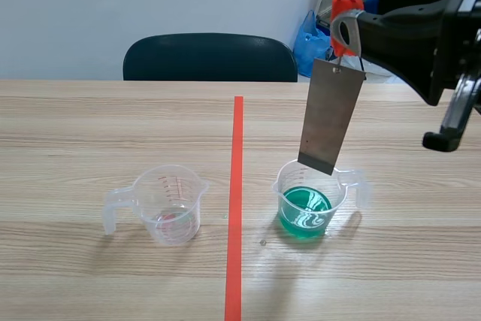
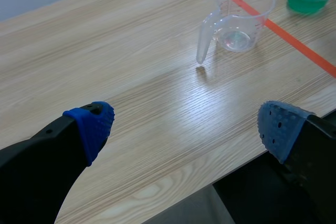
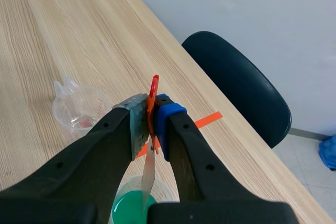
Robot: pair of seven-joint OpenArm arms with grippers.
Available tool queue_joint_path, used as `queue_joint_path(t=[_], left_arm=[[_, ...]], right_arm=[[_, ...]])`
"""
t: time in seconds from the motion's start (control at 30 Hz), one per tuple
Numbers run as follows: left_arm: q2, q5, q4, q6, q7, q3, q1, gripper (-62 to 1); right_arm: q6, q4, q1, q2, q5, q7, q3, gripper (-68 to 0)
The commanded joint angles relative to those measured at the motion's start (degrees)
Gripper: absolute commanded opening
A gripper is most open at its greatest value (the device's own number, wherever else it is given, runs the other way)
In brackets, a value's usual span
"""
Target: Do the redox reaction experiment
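Right pincer (image 3: 152, 114) is clamped on an orange-red clip (image 3: 153, 90), its two pads pressed against the clip's sides. A flat grey metal plate (image 1: 331, 114) hangs from the clip, slightly tilted. Its lower edge sits about level with the rim of the cup of green liquid (image 1: 304, 212), and in the scene view it does not reach the liquid. That cup stands on the bench (image 1: 90, 125), just right of the tape line (image 1: 237, 186).

Left pincer (image 2: 186, 129) is spread wide and holds nothing, well above the bench by its near edge. Well ahead of it stands the clear cup (image 2: 239, 22), left of the tape line, with only a little liquid at its bottom. A dark chair (image 1: 210, 58) stands behind the bench, and a blue bag (image 1: 310, 39) lies beyond it.
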Motion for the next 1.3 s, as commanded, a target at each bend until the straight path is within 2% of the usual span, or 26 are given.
queue_joint_path(t=[0.0,0.23,0.37,1.27], left_arm=[[0.63,-0.63,0.07,-0.24,-1.68,-0.52,0.07,-2.2],[0.61,-0.66,0.07,1.07,-1.92,-0.52,0.07,-2.4],[0.63,-2.32,0.07,1.05,-1.88,-0.52,0.07,-2.4],[1.4,-2.32,0.07,1.01,-3.04,-0.52,0.07,-2.4]], right_arm=[[-0.24,-0.07,0.94,0.74,0.61,0.66,0.5,-66.9],[-0.24,-0.07,0.94,0.74,0.59,0.66,0.5,-66.9],[-0.24,-0.07,0.94,0.74,0.59,0.68,0.5,-66.9],[-0.24,-0.07,0.94,0.74,0.61,0.68,0.5,-66.9]])
